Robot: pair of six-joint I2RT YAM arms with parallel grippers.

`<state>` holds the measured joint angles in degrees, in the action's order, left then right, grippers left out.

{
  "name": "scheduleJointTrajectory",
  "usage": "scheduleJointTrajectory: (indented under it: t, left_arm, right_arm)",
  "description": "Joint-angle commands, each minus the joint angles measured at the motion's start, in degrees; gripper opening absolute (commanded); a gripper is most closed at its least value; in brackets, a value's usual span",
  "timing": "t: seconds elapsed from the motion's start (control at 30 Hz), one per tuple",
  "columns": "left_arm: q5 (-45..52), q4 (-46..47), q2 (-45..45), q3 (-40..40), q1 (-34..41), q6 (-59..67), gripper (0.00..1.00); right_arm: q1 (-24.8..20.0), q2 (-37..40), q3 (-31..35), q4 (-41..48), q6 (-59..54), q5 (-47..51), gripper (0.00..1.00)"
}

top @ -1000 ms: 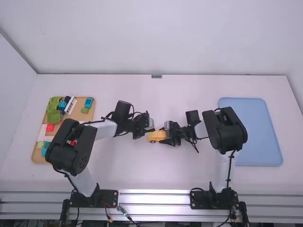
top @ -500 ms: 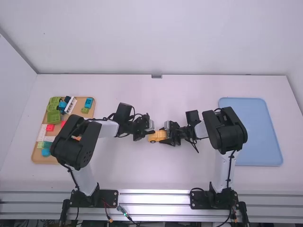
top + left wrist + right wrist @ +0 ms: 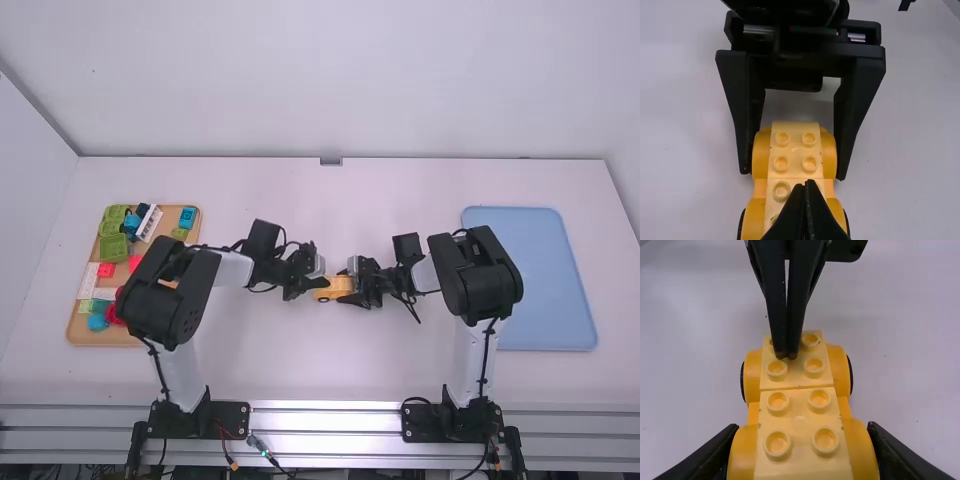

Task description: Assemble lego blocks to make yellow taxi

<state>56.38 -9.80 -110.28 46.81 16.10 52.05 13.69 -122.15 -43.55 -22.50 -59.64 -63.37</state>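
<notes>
At the table's middle in the high view, my left gripper (image 3: 320,279) stands over the left end of the yellow car (image 3: 333,289), and my right gripper (image 3: 352,290) is at its right end. The left wrist view has my left gripper (image 3: 806,184) shut and empty, fingertips over the studs of a pale yellow brick (image 3: 795,150) row on the car. In the right wrist view, my right gripper (image 3: 802,440) is shut on the car, one finger along each side; the left tips are at the far brick (image 3: 795,371). Whether they touch it I cannot tell.
A tan tray (image 3: 182,222) with green, blue, white and red pieces lies at the left, partly behind the left arm. On the right lies a blue tray (image 3: 545,280), its near-left part behind the right arm. A wall runs along the table's far edge.
The left arm's elbow has swung slightly right, uncovering more red pieces on the tan tray, and its wrist has shifted a little right and nearer the camera. The right arm and car have stayed still.
</notes>
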Motion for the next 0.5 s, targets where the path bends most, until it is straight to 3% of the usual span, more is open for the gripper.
scheduleJointTrajectory:
  t: [0.0,0.2,0.47]
  left_arm:
    - [-5.1,1.8,-4.1,-1.4,0.4,0.0,0.02]
    - [-12.4,1.8,-8.2,-1.4,1.2,-2.8,0.02]
    - [-10.6,0.2,-8.3,0.3,0.3,-2.6,0.02]
  right_arm:
    - [0.2,-1.2,-0.8,0.3,1.3,0.4,0.48]
    - [0.2,-1.2,-0.8,0.3,1.3,0.4,0.48]
    - [0.2,-1.2,-0.8,0.2,1.3,0.4,0.48]
